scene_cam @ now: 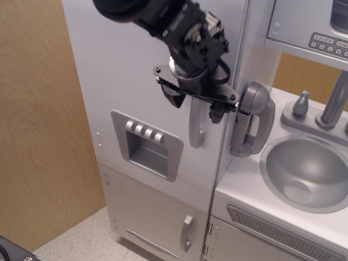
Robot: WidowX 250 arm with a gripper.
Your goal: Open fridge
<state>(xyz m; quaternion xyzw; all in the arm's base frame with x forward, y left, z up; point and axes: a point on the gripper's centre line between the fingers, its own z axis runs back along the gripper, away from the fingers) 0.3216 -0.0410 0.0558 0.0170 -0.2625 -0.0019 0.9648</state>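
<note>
Wood panelling flanks the fridge; end effector spread wide around its door handle, gripping nothing

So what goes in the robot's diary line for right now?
task: open fridge | fridge door: shut | gripper: open, jaws either side of handle top | not yet pulled

Speckled floor (pale) carries fridge.

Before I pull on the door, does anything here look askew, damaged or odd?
Nothing stands out. The fridge door sits shut and flush, its handle straight. The gripper straddles the handle's top, one of its fingers on each side. The phone hangs in its cradle.
</note>
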